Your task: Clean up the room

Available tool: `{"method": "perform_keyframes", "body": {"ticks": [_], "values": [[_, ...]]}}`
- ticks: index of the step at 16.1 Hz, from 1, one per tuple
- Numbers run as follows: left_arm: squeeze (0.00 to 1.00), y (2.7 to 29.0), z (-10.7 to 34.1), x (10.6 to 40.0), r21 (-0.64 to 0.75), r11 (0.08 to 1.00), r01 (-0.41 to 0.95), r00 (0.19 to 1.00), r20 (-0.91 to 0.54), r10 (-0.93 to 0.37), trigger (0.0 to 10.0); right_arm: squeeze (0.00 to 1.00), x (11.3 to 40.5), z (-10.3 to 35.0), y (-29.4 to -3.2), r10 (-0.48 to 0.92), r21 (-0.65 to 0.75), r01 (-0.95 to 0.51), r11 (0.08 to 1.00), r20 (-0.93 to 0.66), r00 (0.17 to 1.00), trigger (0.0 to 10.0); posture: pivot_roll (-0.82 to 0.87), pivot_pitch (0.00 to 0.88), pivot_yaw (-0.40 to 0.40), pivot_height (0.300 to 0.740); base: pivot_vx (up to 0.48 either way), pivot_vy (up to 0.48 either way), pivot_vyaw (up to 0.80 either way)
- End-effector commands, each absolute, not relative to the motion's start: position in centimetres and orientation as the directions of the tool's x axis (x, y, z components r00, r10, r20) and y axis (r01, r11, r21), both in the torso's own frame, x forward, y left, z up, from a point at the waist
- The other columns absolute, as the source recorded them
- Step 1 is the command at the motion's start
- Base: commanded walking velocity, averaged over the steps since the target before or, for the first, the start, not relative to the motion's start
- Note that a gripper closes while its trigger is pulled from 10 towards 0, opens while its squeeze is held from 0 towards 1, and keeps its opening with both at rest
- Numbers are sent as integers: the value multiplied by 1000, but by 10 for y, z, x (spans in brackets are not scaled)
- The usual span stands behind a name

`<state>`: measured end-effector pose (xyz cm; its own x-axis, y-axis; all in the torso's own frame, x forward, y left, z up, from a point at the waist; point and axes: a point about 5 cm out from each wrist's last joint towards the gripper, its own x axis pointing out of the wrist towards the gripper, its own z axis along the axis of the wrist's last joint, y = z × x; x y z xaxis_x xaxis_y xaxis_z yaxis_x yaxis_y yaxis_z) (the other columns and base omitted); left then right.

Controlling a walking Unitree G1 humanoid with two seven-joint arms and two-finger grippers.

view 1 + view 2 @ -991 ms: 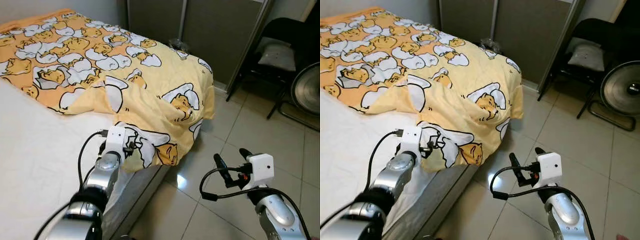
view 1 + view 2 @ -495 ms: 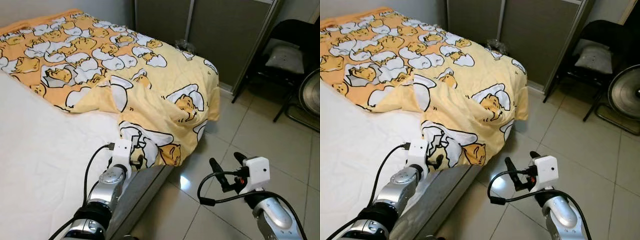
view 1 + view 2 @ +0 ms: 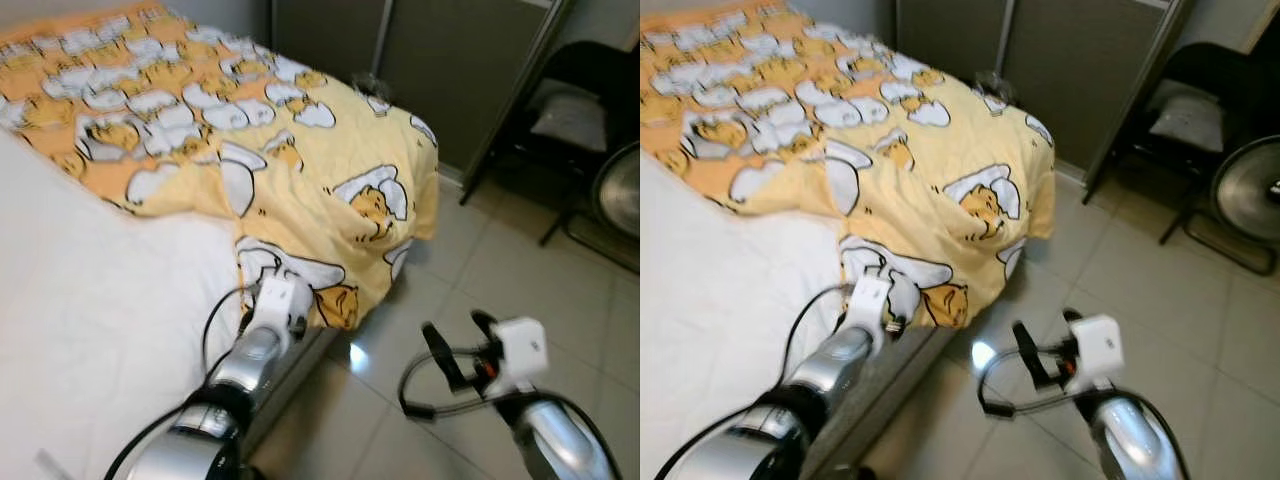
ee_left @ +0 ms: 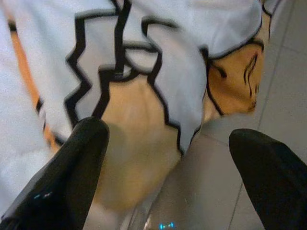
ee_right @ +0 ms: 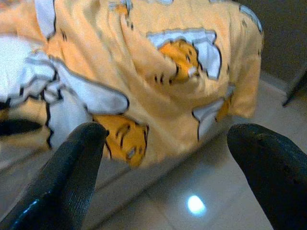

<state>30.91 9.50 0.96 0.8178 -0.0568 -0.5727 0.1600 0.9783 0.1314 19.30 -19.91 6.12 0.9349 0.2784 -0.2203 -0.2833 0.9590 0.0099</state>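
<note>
Left gripper [image 4: 163, 158] spread at yellow blanket [image 3: 300, 180] corner, 12 o'clock; right gripper [image 3: 458, 345] spread over floor. Risk: pinch misses hanging fabric.

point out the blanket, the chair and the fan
blanket [image 3: 330, 150], left eye view, on the printed top near the bed's corner.
chair [image 3: 1185, 115], right eye view, on the pale seat cushion.
fan [image 3: 1247, 190], right eye view, on the round grille.
</note>
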Motion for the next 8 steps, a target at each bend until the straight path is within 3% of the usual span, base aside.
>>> {"method": "perform_keyframes", "body": {"ticks": [1, 5, 8], "values": [[0, 91, 14, 313, 156, 981, 119, 831, -556, -12, 10000, 122, 185, 68, -204, 278, 5, -285, 959, -230, 933, 10000, -309, 133, -129, 740, 0, 0, 0], [0, 104, 25, 323, 178, 984, -11, 864, -494, 99, 10000, 125, 166, 69, -207, 265, 5, -274, 962, -267, 926, 10000, -329, 154, -117, 740, 0, 0, 0], [0, 138, 20, 320, 260, 960, -103, 862, -458, 216, 10000, 129, 171, 70, -200, 246, 23, -248, 969, -246, 938, 10000, -307, 125, -69, 740, 0, 0, 0]]}}
